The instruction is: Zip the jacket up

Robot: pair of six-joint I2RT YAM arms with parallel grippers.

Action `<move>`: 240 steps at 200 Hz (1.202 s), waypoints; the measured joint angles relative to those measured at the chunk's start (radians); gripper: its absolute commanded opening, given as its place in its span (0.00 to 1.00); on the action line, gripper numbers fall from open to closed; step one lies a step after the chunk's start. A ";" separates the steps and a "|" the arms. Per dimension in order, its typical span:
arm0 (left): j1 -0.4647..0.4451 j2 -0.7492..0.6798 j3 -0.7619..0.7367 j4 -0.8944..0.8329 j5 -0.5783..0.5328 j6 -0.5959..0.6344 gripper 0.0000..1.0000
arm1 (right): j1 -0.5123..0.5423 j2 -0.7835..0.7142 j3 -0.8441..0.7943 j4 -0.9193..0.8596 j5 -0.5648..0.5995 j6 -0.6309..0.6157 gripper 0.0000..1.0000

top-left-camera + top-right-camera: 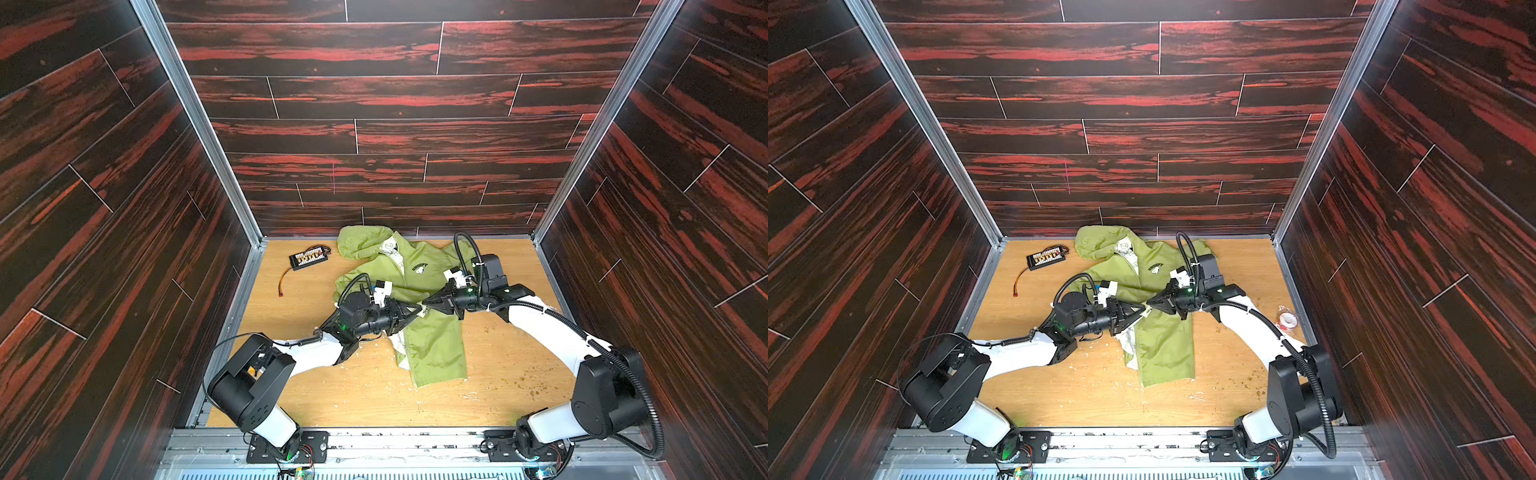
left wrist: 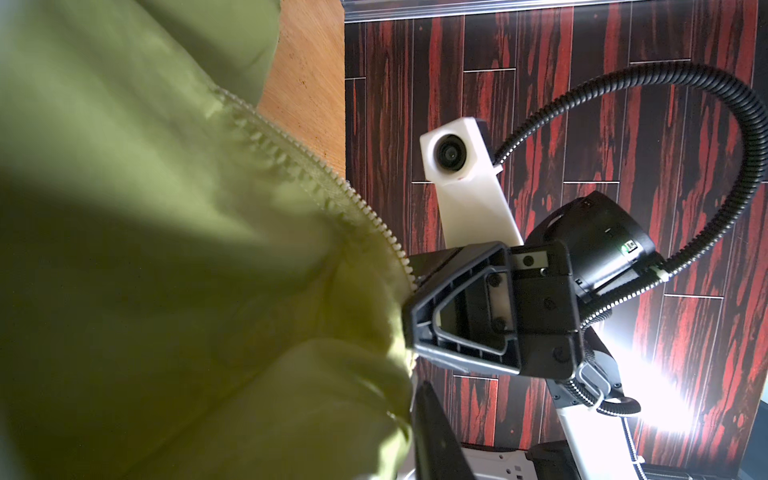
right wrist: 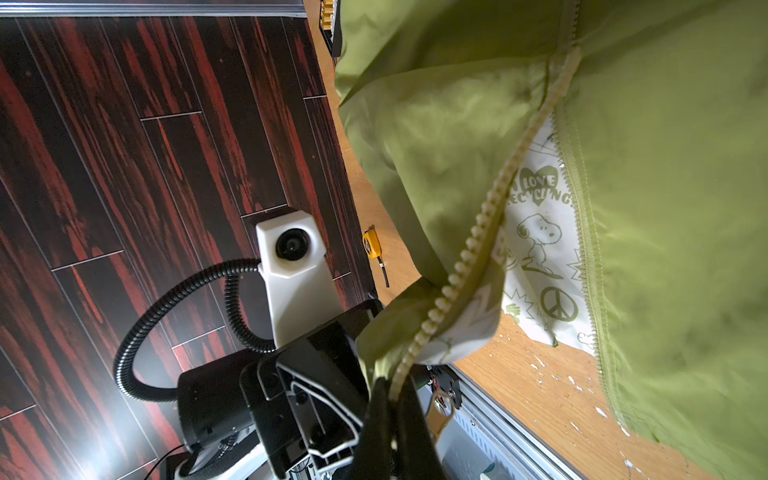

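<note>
Lime-green jacket [image 1: 432, 345] cloth crowds both wrist lenses; it lies spread on the worktop [image 1: 332, 395], hood [image 1: 359, 243] toward the back wall [image 1: 395, 124]. Right gripper [image 3: 390, 415] jaws pinch its toothed zipper [image 3: 469, 249] edge. Left gripper [image 1: 417, 312] meets it tip to tip; whether those jaws grip, I cannot tell. Only the right wrist view resolves cartoon prints on the white lining [image 3: 540, 249]; only a top view shows a tape roll [image 1: 1287, 321].

Black connector board [image 1: 308, 257] at the wooden table's [image 1: 498, 374] back-left corner; tape roll [image 1: 1287, 321] by its right edge.
</note>
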 measured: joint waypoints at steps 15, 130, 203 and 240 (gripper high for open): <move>0.000 0.006 0.003 0.000 0.002 0.000 0.16 | -0.001 0.000 0.000 0.000 -0.001 0.000 0.00; 0.000 0.039 0.048 0.006 0.016 -0.005 0.13 | -0.023 0.000 0.000 -0.005 -0.023 -0.019 0.00; 0.000 0.077 0.066 0.023 0.026 -0.012 0.07 | -0.040 0.000 0.000 -0.009 -0.033 -0.030 0.00; -0.004 0.095 0.082 0.030 0.034 -0.018 0.02 | -0.049 0.000 0.005 -0.016 -0.040 -0.039 0.00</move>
